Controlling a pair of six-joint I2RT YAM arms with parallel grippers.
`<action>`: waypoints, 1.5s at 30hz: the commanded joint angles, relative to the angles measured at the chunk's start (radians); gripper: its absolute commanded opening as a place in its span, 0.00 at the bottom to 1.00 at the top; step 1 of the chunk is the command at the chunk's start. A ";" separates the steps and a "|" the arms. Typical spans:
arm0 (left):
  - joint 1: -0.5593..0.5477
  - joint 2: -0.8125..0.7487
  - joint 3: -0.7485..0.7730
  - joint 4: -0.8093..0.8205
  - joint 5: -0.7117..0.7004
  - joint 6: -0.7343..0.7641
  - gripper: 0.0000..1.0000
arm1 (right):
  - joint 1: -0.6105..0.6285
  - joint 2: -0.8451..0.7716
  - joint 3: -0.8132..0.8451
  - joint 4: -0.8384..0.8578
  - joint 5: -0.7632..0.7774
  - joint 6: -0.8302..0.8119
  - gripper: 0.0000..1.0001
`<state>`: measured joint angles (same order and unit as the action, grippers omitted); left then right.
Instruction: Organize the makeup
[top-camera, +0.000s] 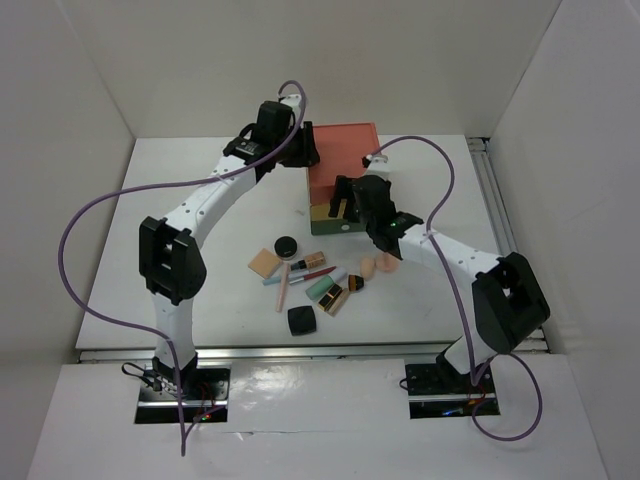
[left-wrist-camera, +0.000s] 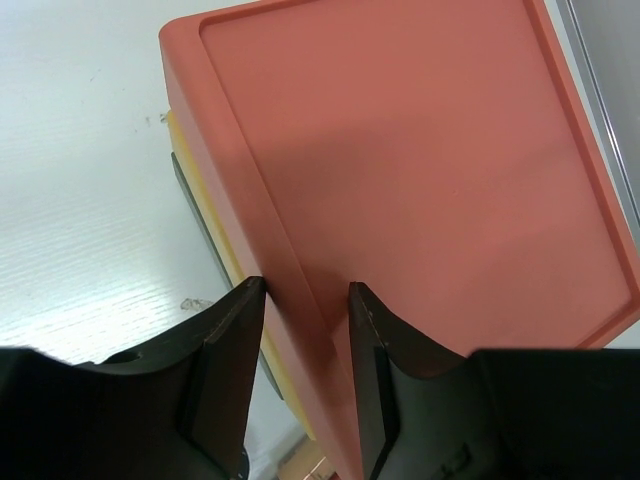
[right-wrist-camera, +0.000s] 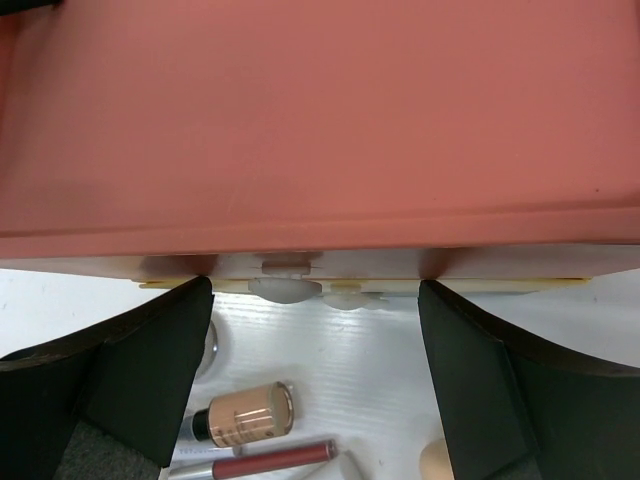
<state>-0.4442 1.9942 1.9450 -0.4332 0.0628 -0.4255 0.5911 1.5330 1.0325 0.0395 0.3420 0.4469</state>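
The makeup lies loose on the white table (top-camera: 200, 200) in front of the drawer box: a tan compact (top-camera: 264, 263), a black jar (top-camera: 286, 245), a pink pencil (top-camera: 284, 285), a mint tube (top-camera: 322, 288), a black compact (top-camera: 301, 320) and peach sponges (top-camera: 368, 268). My left gripper (top-camera: 300, 150) (left-wrist-camera: 307, 285) straddles the left rim of the coral drawer box (left-wrist-camera: 400, 170), both fingers against it. My right gripper (top-camera: 340, 208) (right-wrist-camera: 315, 300) stands open before the box front, its fingers flanking the pale drawer knobs (right-wrist-camera: 285, 288). Below them lie a tan bottle (right-wrist-camera: 245, 412) and a red gloss tube (right-wrist-camera: 270, 459).
The coral box (top-camera: 345, 160) stands at the back middle, with yellow and green drawers (top-camera: 330, 222) under its top. White walls enclose the table on three sides. A metal rail (top-camera: 495, 200) runs along the right edge. Purple cables loop over both arms.
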 joint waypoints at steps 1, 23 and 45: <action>-0.011 0.046 -0.023 -0.076 -0.017 0.010 0.50 | -0.023 0.018 0.063 0.117 0.011 0.029 0.90; -0.011 0.046 -0.023 -0.085 -0.035 0.019 0.41 | -0.005 -0.036 0.135 0.034 0.075 0.082 0.57; -0.011 0.018 -0.041 -0.085 -0.035 0.028 0.40 | 0.064 0.087 0.317 -0.171 0.225 0.118 0.51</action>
<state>-0.4438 1.9957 1.9411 -0.4030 0.0044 -0.4202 0.6357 1.5959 1.2686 -0.1215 0.4911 0.5392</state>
